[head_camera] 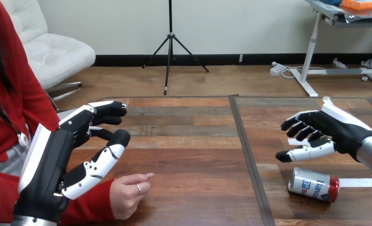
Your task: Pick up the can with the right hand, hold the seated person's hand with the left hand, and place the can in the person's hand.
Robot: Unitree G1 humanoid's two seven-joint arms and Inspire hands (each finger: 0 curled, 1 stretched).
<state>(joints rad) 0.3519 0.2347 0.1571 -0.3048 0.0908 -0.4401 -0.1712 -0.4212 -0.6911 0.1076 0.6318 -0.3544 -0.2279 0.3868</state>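
Note:
A red, white and blue can (313,184) lies on its side on the table at the lower right. My right hand (332,129) hovers just above and behind it, open, with fingers loosely spread and pointing left, apart from the can. My left hand (71,150) is raised at the left, open, fingers extended toward the right and the thumb below them. The person's hand (129,193) rests on the table as a loose fist beneath my left thumb, apart from it, holding nothing.
A dark seam (247,160) runs front to back between the two wooden table (193,155) panels. White tape strips (363,182) lie on the right panel near the can. The person's red sleeve (87,209) lies along the table's lower left.

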